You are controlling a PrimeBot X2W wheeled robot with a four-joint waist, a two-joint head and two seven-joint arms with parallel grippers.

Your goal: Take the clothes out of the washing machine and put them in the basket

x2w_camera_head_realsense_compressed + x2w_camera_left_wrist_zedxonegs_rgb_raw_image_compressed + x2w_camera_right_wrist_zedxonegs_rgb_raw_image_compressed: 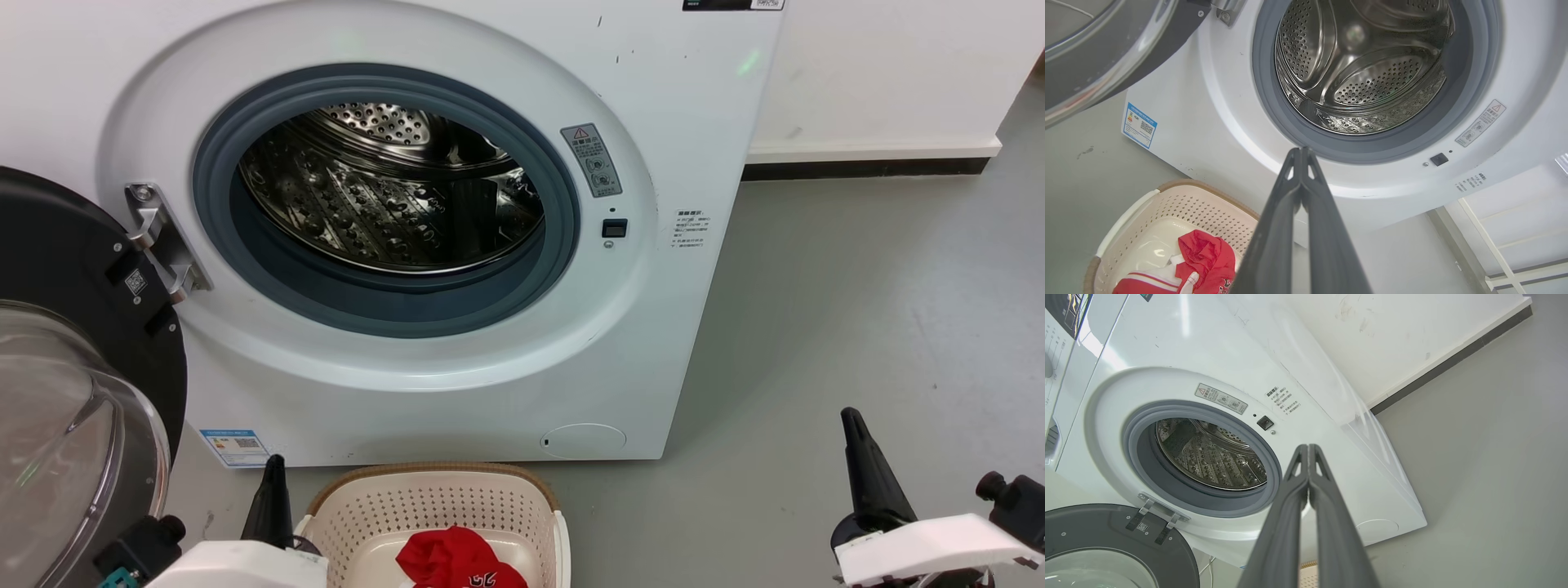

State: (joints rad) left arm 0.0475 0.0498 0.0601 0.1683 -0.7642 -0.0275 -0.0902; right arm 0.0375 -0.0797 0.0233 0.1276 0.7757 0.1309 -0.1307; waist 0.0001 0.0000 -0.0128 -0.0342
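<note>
Clothes (457,559), one garment, lie in one basket (433,506) before one washing machine (669,163). Left pincer (1300,152) and right pincer (1308,447) are pressed together.

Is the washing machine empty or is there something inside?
Empty, as far as shows: the washing machine has only bare perforated steel inside in all three views, and the red clothes lie in the basket.

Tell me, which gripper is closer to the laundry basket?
Left. The left gripper sits right beside the basket, at its left rim; the right gripper is well off to its right, above the floor.
</note>
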